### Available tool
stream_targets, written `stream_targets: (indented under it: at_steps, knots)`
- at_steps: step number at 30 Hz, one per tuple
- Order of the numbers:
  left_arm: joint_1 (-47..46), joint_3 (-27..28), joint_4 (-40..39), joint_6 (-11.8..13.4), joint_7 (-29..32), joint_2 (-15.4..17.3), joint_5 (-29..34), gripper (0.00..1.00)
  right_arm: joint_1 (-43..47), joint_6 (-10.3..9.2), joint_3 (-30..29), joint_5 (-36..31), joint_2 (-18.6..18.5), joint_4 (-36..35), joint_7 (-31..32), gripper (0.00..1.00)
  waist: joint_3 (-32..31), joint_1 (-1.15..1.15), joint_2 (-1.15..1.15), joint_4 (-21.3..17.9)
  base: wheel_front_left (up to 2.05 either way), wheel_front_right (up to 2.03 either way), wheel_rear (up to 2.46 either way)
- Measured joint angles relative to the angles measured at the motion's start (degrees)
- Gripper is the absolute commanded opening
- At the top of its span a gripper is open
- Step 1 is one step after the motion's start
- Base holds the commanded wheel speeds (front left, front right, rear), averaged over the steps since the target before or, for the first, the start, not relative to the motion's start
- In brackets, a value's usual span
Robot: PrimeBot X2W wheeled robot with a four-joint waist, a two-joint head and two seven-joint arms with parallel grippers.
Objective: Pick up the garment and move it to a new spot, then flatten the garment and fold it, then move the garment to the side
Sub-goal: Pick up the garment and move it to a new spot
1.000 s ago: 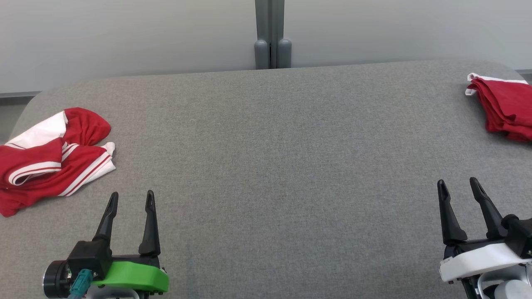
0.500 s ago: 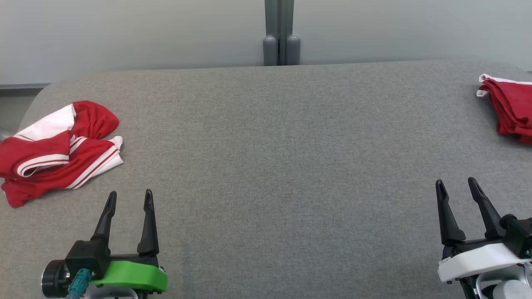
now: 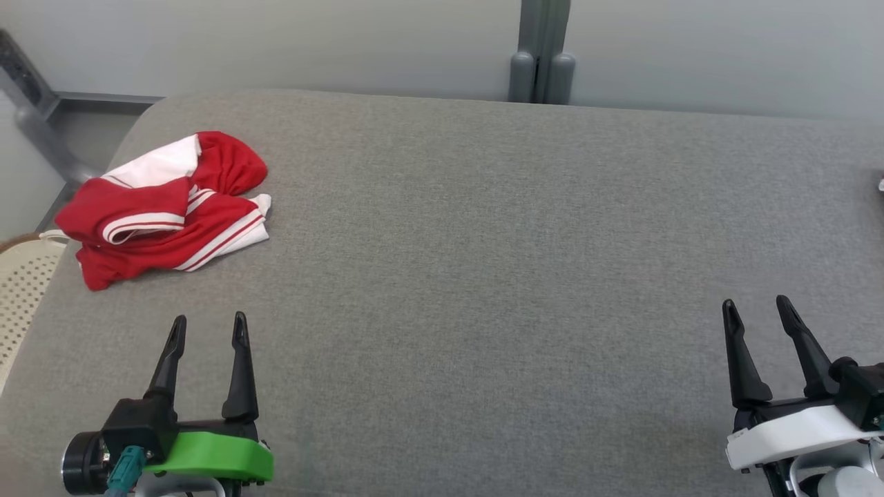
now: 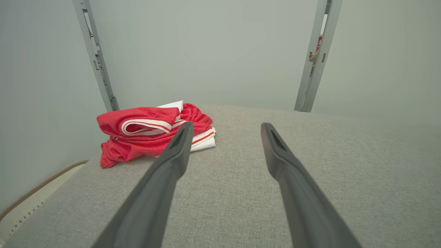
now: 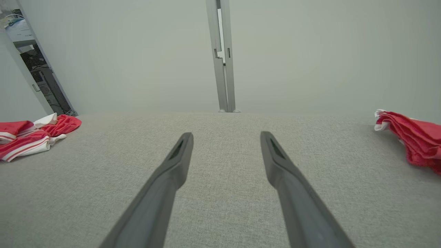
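Note:
A crumpled red garment with white stripes and panels lies near the far left corner of the grey padded table. My left gripper hovers over the table nearer than the garment, open and empty, well short of the cloth. In the left wrist view the garment sits ahead and to the left of the open left gripper. My right gripper stands open and empty at the lower right. The right wrist view has the right gripper over bare table, with the garment far off to its left.
A second red garment, folded, rests at the table's far right. A cream perforated basket stands beside the table's left edge. A grey post rises behind the table against the pale wall.
The head camera has swung left, so the crumpled garment sits further into the picture and the folded one has slid off the right edge. Both grippers stay open and empty.

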Motion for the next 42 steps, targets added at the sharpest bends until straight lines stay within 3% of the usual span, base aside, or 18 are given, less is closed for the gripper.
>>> stream_targets:
  at_steps: [25,32,42]
  knots:
    - [1.2,3.0,-0.9,0.0,0.0,0.0,0.0,1.00,0.0,0.00,1.1,0.0,0.5,0.5,0.0,1.00,0.2,0.00,0.00,16.5,0.00,0.00,0.00]
    - [1.7,3.5,-1.0,0.0,0.0,0.0,0.0,1.00,0.0,0.00,1.6,0.0,0.5,0.8,0.0,1.00,0.2,0.00,0.00,17.5,0.00,0.00,0.00]
    - [1.7,4.3,-0.3,0.0,0.0,0.0,0.0,1.00,-0.1,0.00,1.7,0.2,0.1,0.7,0.0,1.00,0.4,0.00,0.00,15.8,0.00,0.00,0.00]
